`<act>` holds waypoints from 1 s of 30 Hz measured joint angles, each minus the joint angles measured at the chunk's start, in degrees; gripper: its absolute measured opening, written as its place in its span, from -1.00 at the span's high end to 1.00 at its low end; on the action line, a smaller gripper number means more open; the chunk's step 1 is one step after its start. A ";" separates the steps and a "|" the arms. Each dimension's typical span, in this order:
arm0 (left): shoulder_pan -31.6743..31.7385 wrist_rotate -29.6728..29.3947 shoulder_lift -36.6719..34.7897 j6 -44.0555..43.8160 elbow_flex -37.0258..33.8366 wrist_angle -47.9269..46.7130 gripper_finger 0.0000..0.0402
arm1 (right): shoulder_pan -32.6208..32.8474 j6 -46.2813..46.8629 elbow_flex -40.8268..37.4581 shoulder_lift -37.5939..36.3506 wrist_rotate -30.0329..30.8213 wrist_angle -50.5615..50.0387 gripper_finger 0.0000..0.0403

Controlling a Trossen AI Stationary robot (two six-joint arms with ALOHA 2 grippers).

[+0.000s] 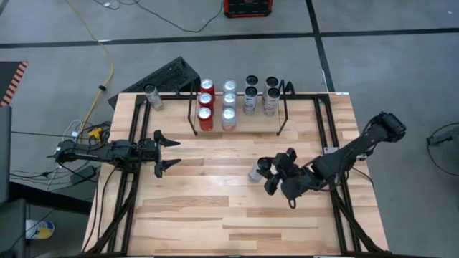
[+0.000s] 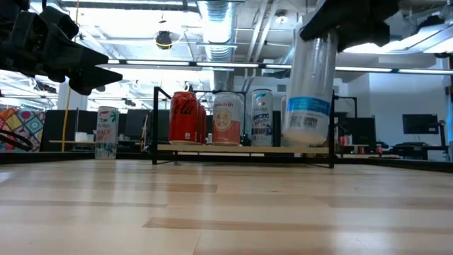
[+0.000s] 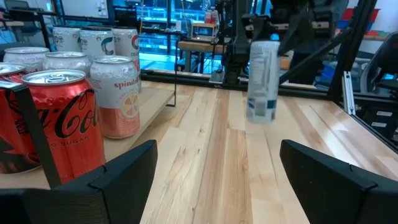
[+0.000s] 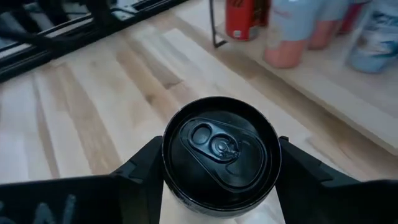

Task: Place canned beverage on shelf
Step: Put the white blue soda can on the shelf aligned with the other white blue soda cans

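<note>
Left arm: reaches in level from the left edge, well above the worktop.
Left hand (image 1: 164,153): fingers spread wide, gripping nothing.
Right arm: bends in from the right edge toward the middle.
Right hand (image 1: 267,177): fingers clamped on either side of a can (image 4: 217,155), lifted clear of the worktop.

**Open wood in front, crowded rack at the back**

The tabletop (image 1: 215,215) between the two arms is bare planks, so there's plenty of room to move. The shelf (image 1: 237,131) is packed with four rows of cans (image 1: 228,113), and upright end loops close both sides. A lone can (image 1: 152,97) stands outside its left end.
</note>
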 joint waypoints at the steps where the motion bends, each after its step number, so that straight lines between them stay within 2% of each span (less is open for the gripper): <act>1: 0.01 0.00 -0.01 0.00 0.01 0.00 -0.63 | 0.17 0.88 0.76 0.00 0.66 -1.42 -0.08; 7: 0.02 -0.02 -0.01 0.00 -0.01 0.00 -0.63 | -0.25 4.04 4.20 0.45 9.01 -3.29 -0.08; 11: 0.00 -0.02 0.00 0.00 -0.01 0.00 -0.63 | -3.82 4.51 4.19 2.11 11.29 -3.57 -0.08; 16: 0.02 0.00 0.01 0.00 0.00 0.00 -0.63 | -9.02 8.99 4.43 7.86 10.16 -4.55 -0.08; 19: 0.02 -0.02 -0.01 0.00 0.01 0.01 -0.63 | -12.07 8.44 6.28 11.47 4.93 -4.81 -0.08; 21: 0.01 -0.01 -0.01 0.00 0.00 0.01 -0.63 | -13.44 7.22 8.31 13.62 3.61 -5.43 -0.08; 28: 0.00 -0.01 0.00 0.00 0.01 0.01 -0.63 | -15.25 7.73 16.47 18.38 3.28 -12.93 -0.08; 30: 0.01 -0.01 0.00 0.00 0.00 0.00 -0.63 | -15.69 7.88 17.68 19.24 3.18 -13.51 -0.14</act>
